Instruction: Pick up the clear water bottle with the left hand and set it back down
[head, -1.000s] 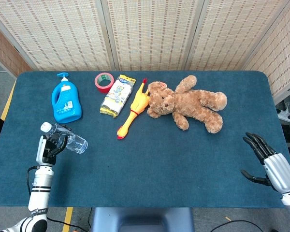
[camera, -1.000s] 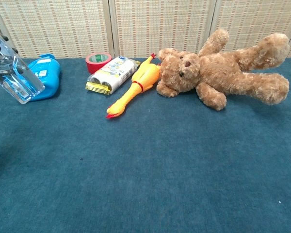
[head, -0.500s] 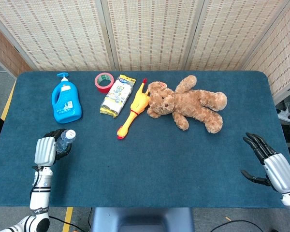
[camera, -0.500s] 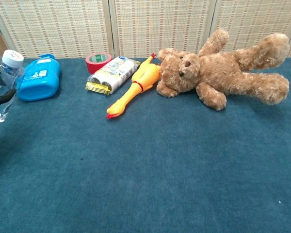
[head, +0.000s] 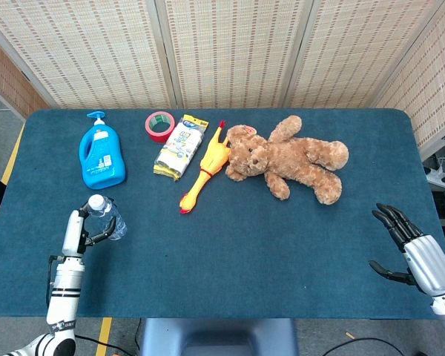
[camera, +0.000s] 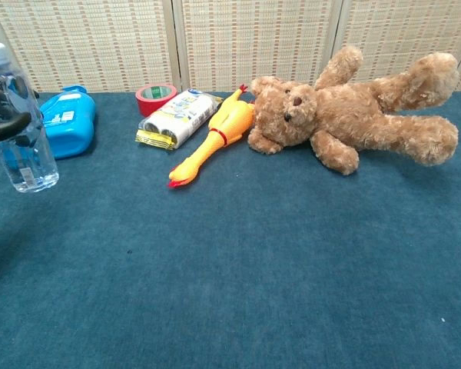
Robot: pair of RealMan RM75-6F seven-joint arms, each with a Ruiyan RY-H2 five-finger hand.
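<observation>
The left hand [head: 76,231] has its fingers [camera: 8,127] around the clear plastic water bottle [camera: 19,131], standing near the bench's [head: 230,252] left side, and a fast let-go could tip it.

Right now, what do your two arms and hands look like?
The left hand has a silver-white back and black fingers, on a slim white forearm with black bands and a thin black cable beside it. The right hand is a ribbed silver shell with black fingers and thumb, above a white wrist. No sleeves; I can't make out any markings.
</observation>
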